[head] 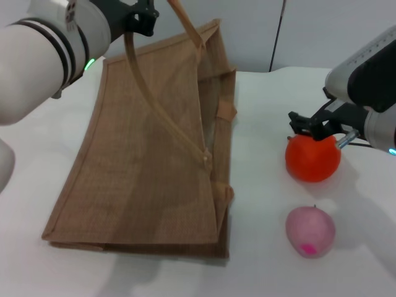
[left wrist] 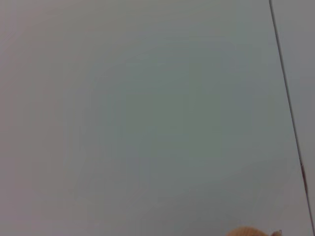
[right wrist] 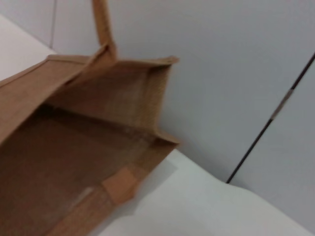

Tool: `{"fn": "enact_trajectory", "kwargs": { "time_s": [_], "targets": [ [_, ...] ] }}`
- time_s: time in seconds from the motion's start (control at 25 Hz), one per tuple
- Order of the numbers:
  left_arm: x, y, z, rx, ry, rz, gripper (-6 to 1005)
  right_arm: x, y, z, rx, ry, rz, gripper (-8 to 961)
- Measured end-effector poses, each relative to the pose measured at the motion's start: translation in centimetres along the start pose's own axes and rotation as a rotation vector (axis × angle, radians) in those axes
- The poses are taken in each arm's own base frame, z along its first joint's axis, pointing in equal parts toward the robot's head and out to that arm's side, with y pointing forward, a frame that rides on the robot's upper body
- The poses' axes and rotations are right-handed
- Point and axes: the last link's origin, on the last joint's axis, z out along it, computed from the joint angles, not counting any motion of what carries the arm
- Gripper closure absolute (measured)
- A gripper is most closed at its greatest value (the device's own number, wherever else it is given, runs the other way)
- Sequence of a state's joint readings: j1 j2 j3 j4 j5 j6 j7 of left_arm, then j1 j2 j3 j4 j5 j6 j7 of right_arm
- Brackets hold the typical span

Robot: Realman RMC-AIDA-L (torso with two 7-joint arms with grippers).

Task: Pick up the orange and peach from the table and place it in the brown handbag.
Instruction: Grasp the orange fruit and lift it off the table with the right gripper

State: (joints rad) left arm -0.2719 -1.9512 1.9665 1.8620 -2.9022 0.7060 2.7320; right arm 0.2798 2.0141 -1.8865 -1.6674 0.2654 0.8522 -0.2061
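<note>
Neither fruit is bagged: orange (head: 312,159) and peach (head: 310,231) sit on the bench (head: 272,260). The right end effector (head: 314,129) is spread over the orange; the left end effector (head: 141,18) is clamped on a handle of the bag (head: 148,167).

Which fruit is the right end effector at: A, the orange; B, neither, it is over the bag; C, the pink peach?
A: in the head view the right end effector sits at the top of the orange, while the peach lies apart, nearer the robot.
</note>
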Motion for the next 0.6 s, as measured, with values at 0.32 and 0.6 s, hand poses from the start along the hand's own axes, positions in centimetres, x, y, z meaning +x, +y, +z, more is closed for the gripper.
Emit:
{"fn": "enact_trajectory", "kwargs": {
  "time_s": [0.32,0.6],
  "targets": [
    [0.0,0.0,0.0,0.001,-0.001,0.0,877,-0.4,0.3,-1.7,-0.088,0.075,-0.004,172],
    [0.0,0.2,0.1,-0.006,-0.001,0.01,877,-0.1,0.4,-1.1,-0.119,0.181,-0.02,173]
  ]
}}
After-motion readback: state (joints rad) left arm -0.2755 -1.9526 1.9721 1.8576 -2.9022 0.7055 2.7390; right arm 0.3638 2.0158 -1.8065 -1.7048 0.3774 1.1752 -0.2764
